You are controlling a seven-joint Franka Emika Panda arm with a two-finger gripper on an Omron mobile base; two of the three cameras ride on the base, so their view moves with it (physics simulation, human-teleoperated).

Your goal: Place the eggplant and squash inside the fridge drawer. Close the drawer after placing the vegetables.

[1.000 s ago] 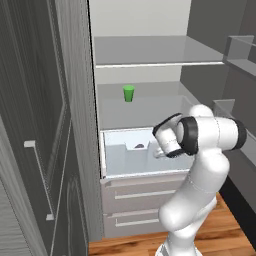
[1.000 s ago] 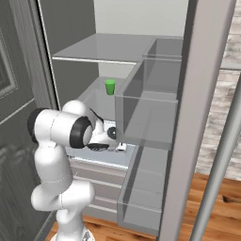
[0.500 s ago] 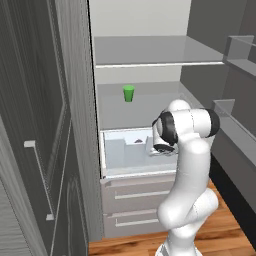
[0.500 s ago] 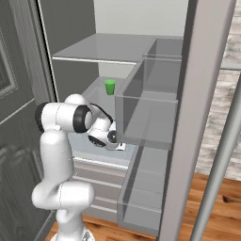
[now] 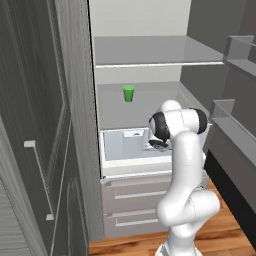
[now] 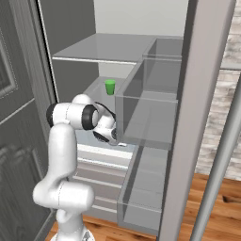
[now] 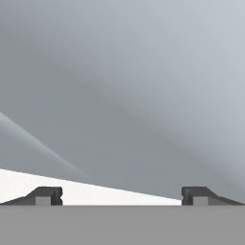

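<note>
My fingers (image 7: 122, 196) are spread and empty at mid-frame, over the wide pale bluish-white fridge drawer (image 5: 132, 165); I risk clipping its front wall when reaching in.

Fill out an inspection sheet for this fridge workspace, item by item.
Surface: fridge shelf above the drawer, carrying one cup.
Job's things: fridge drawer pulled open; what lies inside cannot be told behind the arm.
Clutter: green cup upright on the shelf.
Grippers: gripper open, fingertips wide apart, nothing between them, over the drawer's right end.
Cables: nothing seen.
Surroundings: grey drawers shut below; fridge door swung open; wood floor.
</note>
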